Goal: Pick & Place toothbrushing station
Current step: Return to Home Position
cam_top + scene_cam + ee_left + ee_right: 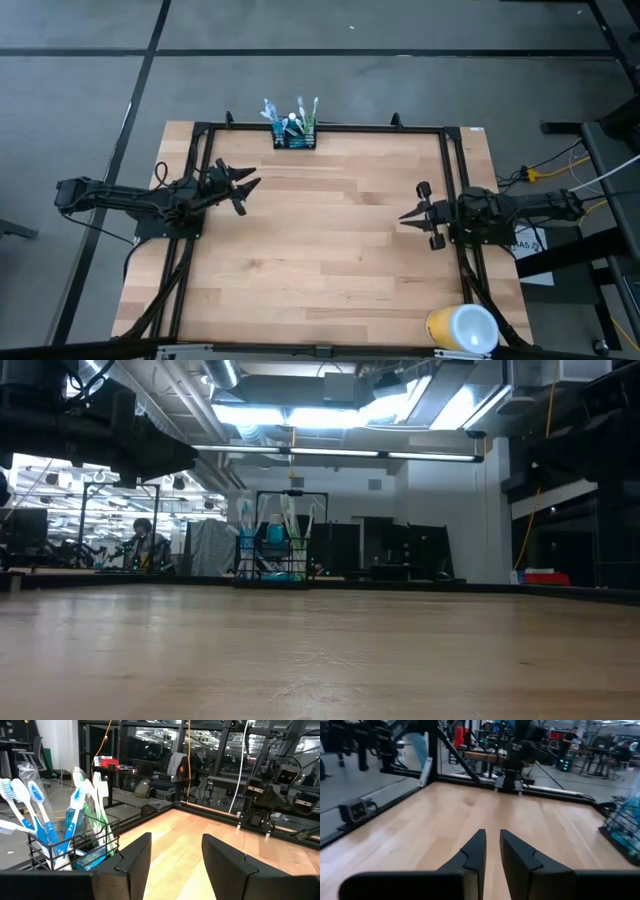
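The toothbrushing station (293, 133), a small black wire-mesh caddy, stands on its base at the middle of the table's far edge. Several blue, green and white toothbrushes stand upright in it. It also shows in the low view (272, 555) and both wrist views (75, 850) (625, 827). My left gripper (245, 190) (176, 840) hovers at the table's left side, pointing level, open, nothing between its fingers. My right gripper (408, 215) (492, 834) hovers at the right side, pointing level toward the left. Its fingers are nearly together, with a narrow empty gap.
A round yellow-and-white cup (462, 328) lies at the table's near right corner. Black frame rails (330, 127) run along the table's far, left and right sides. Bare wood (330, 230) lies between the two grippers. A person (143, 540) sits in the room beyond.
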`<state>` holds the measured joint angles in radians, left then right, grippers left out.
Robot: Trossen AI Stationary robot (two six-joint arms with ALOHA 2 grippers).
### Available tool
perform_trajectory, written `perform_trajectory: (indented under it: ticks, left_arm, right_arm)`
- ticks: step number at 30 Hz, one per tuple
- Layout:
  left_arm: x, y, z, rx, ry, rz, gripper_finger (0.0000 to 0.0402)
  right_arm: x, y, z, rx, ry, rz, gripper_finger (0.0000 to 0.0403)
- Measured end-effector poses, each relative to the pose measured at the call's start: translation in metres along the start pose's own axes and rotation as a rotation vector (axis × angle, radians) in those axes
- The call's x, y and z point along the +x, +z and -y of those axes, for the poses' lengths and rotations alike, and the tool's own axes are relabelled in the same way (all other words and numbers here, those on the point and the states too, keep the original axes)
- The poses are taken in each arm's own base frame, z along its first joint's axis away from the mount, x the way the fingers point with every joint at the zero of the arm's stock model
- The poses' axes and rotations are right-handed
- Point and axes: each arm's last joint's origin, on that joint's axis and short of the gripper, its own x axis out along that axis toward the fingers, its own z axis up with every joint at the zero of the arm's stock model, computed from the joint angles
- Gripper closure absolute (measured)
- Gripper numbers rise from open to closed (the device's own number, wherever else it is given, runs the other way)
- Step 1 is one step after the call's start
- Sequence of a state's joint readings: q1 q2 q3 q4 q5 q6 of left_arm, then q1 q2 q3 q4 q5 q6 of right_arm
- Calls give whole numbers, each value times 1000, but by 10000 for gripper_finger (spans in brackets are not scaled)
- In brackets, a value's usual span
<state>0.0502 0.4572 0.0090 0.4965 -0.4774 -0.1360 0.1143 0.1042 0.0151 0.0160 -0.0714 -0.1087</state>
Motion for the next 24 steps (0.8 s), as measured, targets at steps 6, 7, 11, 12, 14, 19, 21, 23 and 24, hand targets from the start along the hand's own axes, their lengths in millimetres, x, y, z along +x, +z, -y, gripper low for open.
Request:
perform_trajectory:
  ticks: [6, 7, 11, 12, 14, 19, 21, 23, 24]
  left_arm:
    - [0, 0, 0, 0, 0, 0, 231]
    - [0, 0, 0, 0, 0, 0, 231]
    - [0, 0, 0, 0, 0, 0, 231]
    - [0, 0, 0, 0, 0, 0, 231]
    - [0, 0, 0, 0, 0, 0, 231]
    - [0, 0, 0, 0, 0, 0, 231]
    - [0, 0, 0, 0, 0, 0, 231]
    - [0, 0, 0, 0, 0, 0, 231]
    - [0, 0, 0, 0, 0, 0, 231]
  right_arm:
    - [-1, 1, 0, 37, -25, 9, 344]
    - [-1, 1, 1, 54, -56, 9, 344]
    - [2, -3, 3, 247, -129, -29, 344]
    - [2, -3, 3, 290, -130, -31, 344]
    - [3, -4, 3, 349, -132, -32, 344]
    - [3, -4, 3, 364, -133, -34, 344]
    - [3, -4, 3, 359, -133, -34, 344]
    - [3, -4, 3, 360, -133, -34, 344]
    - [3, -4, 3, 362, -133, -35, 344]
